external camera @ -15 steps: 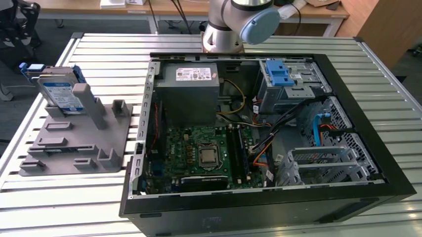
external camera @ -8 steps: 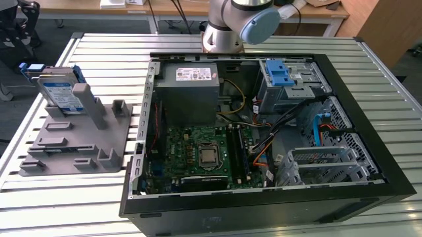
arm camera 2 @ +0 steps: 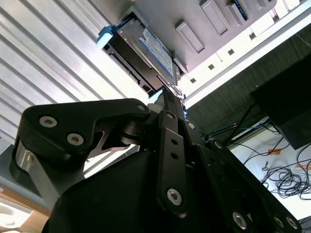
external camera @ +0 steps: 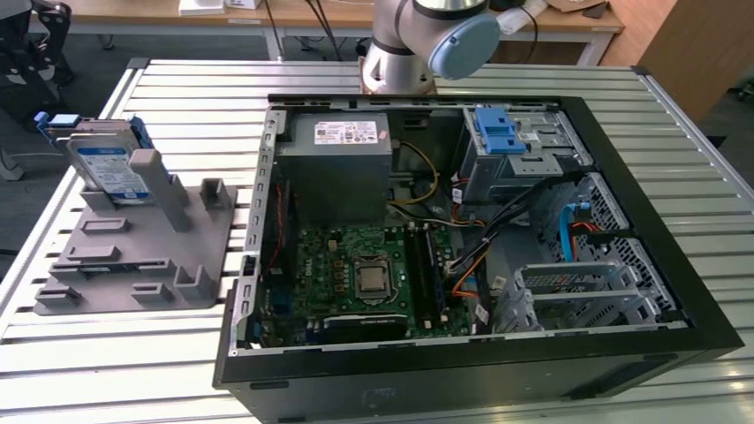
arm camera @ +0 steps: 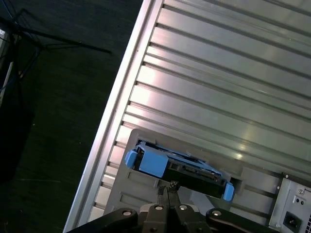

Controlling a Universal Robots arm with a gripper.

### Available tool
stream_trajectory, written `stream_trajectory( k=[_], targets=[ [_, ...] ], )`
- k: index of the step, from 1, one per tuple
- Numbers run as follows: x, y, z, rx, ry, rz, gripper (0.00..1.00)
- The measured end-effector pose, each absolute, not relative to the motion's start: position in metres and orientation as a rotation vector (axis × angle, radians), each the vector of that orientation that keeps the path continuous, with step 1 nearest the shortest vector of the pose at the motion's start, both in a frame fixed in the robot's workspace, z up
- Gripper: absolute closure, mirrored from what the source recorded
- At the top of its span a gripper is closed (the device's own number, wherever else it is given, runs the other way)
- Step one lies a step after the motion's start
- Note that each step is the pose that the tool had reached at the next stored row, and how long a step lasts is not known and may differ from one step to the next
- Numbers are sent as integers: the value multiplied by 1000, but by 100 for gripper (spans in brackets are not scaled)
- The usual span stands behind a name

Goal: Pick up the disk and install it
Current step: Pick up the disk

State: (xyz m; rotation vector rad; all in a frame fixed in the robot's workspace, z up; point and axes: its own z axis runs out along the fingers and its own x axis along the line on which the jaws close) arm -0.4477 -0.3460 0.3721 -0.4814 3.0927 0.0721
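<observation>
The disk (external camera: 112, 168) stands on edge in a grey holder (external camera: 130, 256) on the exterior view's left; it is silver with a white-and-blue label and blue side rails. In the first wrist view the disk (arm camera: 177, 170) shows its blue rail ends, and my gripper (arm camera: 167, 188) hangs over it with both fingers pressed together and nothing between them. In the second wrist view the gripper (arm camera 2: 167, 92) points at the disk (arm camera 2: 150, 48) and stands apart from it.
An open computer case (external camera: 659, 177) lies on the slatted metal table (external camera: 177, 79), with a grey power supply (external camera: 342, 150) and a drive cage with a blue latch (external camera: 501, 132). The table edge (arm camera: 121, 97) drops to dark floor beside the holder.
</observation>
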Motion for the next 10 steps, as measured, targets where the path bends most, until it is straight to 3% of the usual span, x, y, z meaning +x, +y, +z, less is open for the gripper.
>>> stream_trajectory(
  k=[10],
  targets=[
    [-448,-346,372,-604,3073,73,89]
  ],
)
